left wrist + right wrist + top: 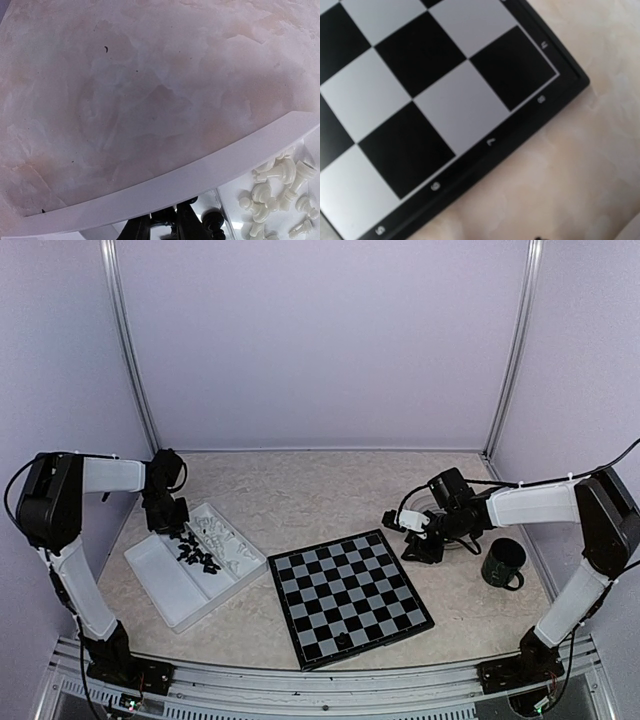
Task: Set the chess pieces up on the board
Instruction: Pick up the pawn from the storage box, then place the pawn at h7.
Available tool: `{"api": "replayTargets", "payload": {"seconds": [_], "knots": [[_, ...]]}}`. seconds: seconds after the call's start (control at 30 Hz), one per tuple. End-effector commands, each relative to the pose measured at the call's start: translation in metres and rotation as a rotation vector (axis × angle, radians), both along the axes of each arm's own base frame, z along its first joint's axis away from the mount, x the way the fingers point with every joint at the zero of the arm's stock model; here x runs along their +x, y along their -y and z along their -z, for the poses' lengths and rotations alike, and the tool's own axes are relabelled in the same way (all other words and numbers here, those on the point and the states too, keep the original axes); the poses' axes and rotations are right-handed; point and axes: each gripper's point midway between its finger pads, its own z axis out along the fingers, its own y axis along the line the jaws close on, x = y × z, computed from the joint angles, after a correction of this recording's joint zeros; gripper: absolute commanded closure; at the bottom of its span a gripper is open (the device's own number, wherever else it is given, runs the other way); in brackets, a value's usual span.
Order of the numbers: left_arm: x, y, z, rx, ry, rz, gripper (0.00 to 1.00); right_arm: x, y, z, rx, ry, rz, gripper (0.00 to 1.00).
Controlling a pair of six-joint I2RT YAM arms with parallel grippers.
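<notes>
The board lies at the table's middle, with one black piece near its front edge. Black chess pieces and white ones lie heaped in a white tray. My left gripper is down at the tray's far end. In the left wrist view its jaws stand narrow with a dark piece between the tips. White pieces lie to the right. My right gripper hovers off the board's right corner. Its fingers are out of the wrist view.
A dark green mug stands right of the board, near my right arm. The tray's white rim crosses just ahead of my left fingers. Walls close the table at the back and sides.
</notes>
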Motion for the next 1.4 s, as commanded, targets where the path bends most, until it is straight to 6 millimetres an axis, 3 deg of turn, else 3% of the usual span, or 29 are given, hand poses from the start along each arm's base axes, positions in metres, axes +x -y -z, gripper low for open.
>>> {"api": "replayTargets", "payload": {"seconds": [0.0, 0.33, 0.47, 0.6, 0.7, 0.8, 0.9, 1.07, 1.2, 1.37], "knots": [[0.014, -0.008, -0.001, 0.024, 0.032, -0.011, 0.81, -0.008, 0.001, 0.012, -0.024, -0.032, -0.018, 0.54], [-0.001, -0.004, -0.009, 0.055, 0.016, 0.008, 0.92, -0.009, 0.001, 0.016, -0.029, -0.044, -0.018, 0.54], [-0.009, 0.007, -0.03, 0.072, 0.031, 0.038, 0.93, -0.009, 0.0, 0.017, -0.029, -0.049, -0.019, 0.54], [-0.014, 0.031, -0.071, 0.075, 0.101, 0.113, 0.93, -0.01, 0.0, 0.017, -0.028, -0.054, -0.02, 0.54], [-0.021, 0.079, -0.095, 0.031, 0.148, 0.255, 0.94, -0.01, -0.001, 0.016, -0.024, -0.053, -0.022, 0.54], [-0.038, 0.146, -0.118, -0.035, 0.19, 0.451, 0.94, -0.01, -0.002, 0.016, -0.017, -0.053, -0.023, 0.54], [-0.071, 0.224, -0.128, -0.136, 0.196, 0.691, 0.96, -0.008, -0.003, 0.011, -0.007, -0.039, -0.018, 0.54], [-0.135, 0.317, -0.121, -0.203, 0.149, 0.984, 0.96, -0.005, 0.0, 0.013, -0.018, -0.02, -0.003, 0.54], [-0.183, 0.354, -0.106, -0.2, 0.102, 1.122, 0.97, -0.003, 0.002, 0.015, -0.03, -0.017, 0.006, 0.54], [-0.225, 0.366, -0.08, -0.218, 0.025, 1.196, 0.96, -0.001, 0.004, 0.015, -0.039, -0.004, 0.012, 0.54]]}}
